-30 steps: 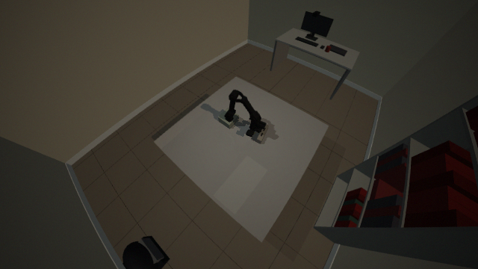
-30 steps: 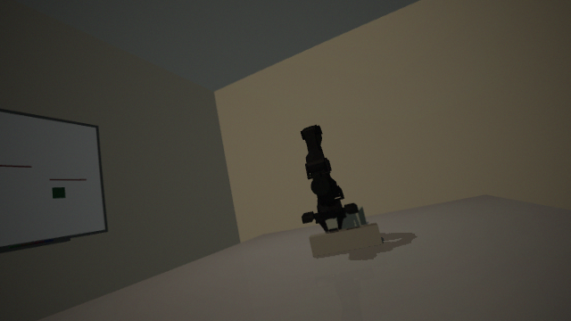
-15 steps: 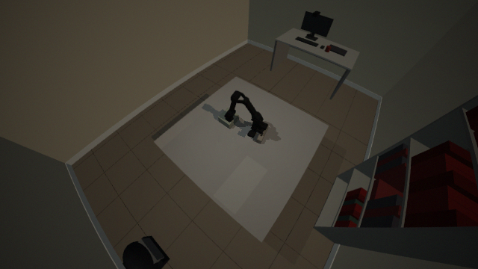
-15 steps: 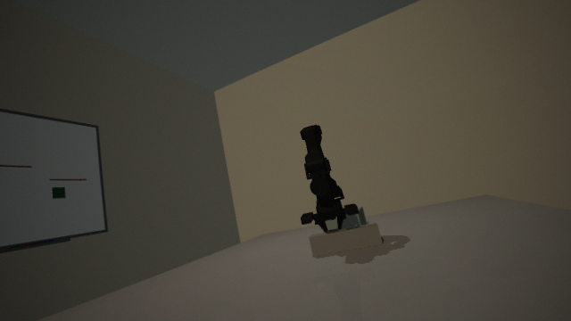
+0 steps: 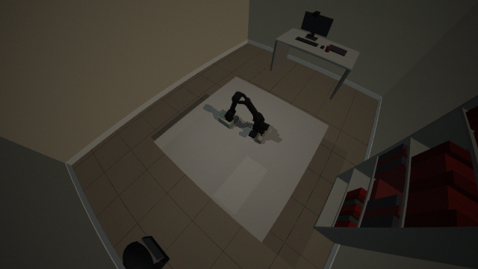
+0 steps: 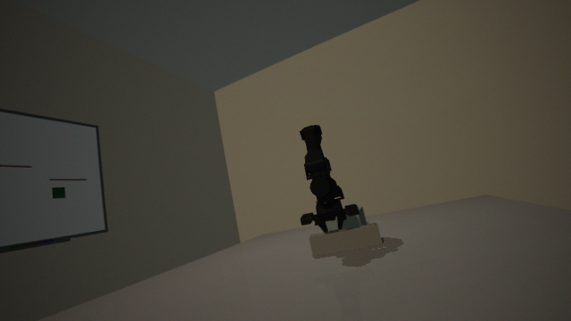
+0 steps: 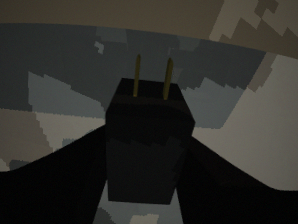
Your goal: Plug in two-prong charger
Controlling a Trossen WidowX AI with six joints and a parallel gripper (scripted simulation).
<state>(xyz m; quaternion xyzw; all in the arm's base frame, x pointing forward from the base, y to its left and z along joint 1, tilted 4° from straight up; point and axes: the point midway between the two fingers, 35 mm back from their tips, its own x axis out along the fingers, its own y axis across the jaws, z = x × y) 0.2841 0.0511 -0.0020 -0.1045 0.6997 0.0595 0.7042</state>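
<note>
The black charger (image 7: pixel 145 167) is between the fingers of my gripper (image 7: pixel 144 131) (image 6: pixel 333 227), which is shut on it. Its two brass prongs (image 7: pixel 137 77) (image 7: pixel 168 80) point away from the fingers, toward the top of the wrist view, and are fully visible. The power strip is a pale, low block (image 6: pixel 345 241) (image 5: pixel 260 140) on the mat. In the exterior view the fingertips show just above or behind its top edge, left of its middle. The outlet slots cannot be made out, and in the wrist view shadows make the surface beyond the prongs hard to read.
The arm's base stands on a pale green box (image 5: pixel 225 120), behind the strip in the exterior view. Both stand on a large light mat (image 5: pixel 194 149). A desk (image 5: pixel 317 52) and a shelf (image 5: pixel 373 187) stand beyond the mat.
</note>
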